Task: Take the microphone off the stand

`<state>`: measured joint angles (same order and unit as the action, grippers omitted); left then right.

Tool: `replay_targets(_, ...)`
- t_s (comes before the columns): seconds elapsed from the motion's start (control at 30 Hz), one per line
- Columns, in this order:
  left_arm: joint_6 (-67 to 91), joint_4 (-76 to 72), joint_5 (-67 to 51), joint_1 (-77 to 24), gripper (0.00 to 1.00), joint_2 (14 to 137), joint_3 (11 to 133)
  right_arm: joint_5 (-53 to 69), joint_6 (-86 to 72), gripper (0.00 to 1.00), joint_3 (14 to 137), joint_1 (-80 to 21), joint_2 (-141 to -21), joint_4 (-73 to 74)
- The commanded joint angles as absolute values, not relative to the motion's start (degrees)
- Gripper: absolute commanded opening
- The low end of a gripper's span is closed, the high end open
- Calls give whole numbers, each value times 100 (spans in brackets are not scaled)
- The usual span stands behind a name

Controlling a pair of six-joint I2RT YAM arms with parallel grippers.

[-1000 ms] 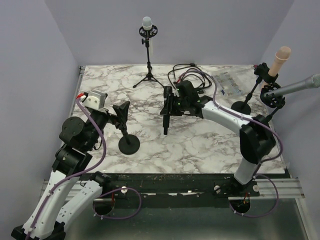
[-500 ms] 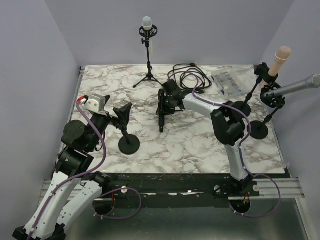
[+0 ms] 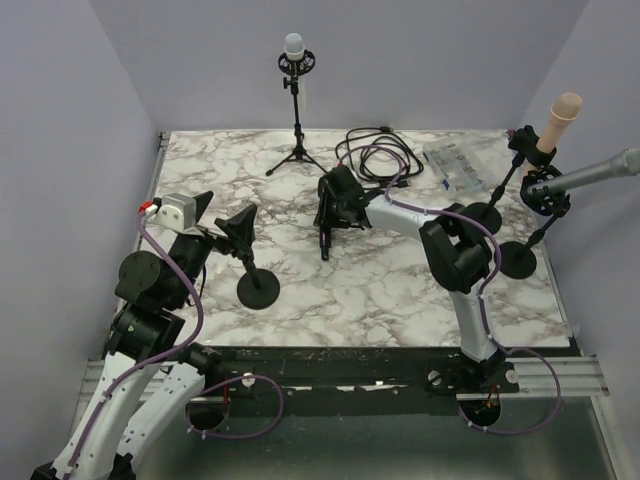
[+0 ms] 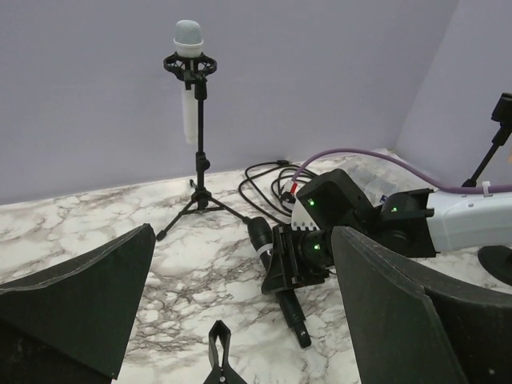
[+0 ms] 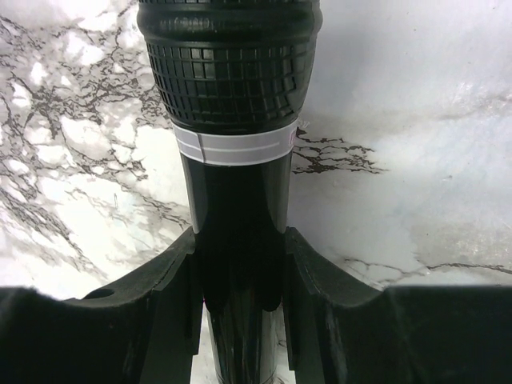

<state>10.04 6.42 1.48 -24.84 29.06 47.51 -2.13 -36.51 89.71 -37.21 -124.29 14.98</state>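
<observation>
The black microphone (image 3: 323, 240) lies low over the marble table, its grille toward the back. My right gripper (image 3: 335, 208) is shut round its body. In the right wrist view the microphone (image 5: 232, 120) sits between my fingers (image 5: 160, 280), and the right gripper (image 5: 238, 272) clamps its handle. The left wrist view shows the microphone (image 4: 292, 308) and the right gripper (image 4: 294, 260) on it. The emptied stand has a round base (image 3: 258, 288) and a black clip (image 4: 216, 352). My left gripper (image 3: 222, 213) is open and empty above the clip.
A white microphone on a tripod (image 3: 295, 60) stands at the back. Black cables (image 3: 375, 155) and a plastic bag (image 3: 460, 165) lie at the back right. Two more stands with a beige microphone (image 3: 562, 115) and a grey microphone (image 3: 590, 172) are at the right edge.
My right gripper has carried the microphone left and toward the back, and down close to the table. My left gripper has stayed close to the stand's clip.
</observation>
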Motion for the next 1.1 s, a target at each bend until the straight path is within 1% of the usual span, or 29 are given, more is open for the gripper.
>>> replay_targets(0.0,1143,504,98,-2367,96,2881,4710,-712,-3733,17,8633,-3735,-12515,1264)
replay_targets(0.1,1159,500,97,-2314,95,2930,4705,-712,-3812,19,8606,-3734,-12533,1248)
replay_targets(0.17,1160,536,106,-2309,95,2969,4726,-769,-3834,22,8555,-3735,-12527,1207)
replay_targets(0.23,1160,536,75,-2296,95,2973,4729,-862,-3872,23,8501,-3735,-12503,1196)
replay_targets(0.33,1156,527,112,-2286,95,2962,4712,-901,-3850,33,8357,-3735,-12440,1071)
replay_targets(0.57,1110,527,202,-2285,95,2952,4693,-942,-3794,44,8321,-3735,-12430,1028)
replay_targets(0.87,1107,543,162,-2285,95,3008,4704,-966,-3743,55,8311,-3731,-12314,1028)
replay_targets(1.07,1107,544,158,-2276,95,3016,4704,-897,-3614,58,8368,-3735,-12170,1030)
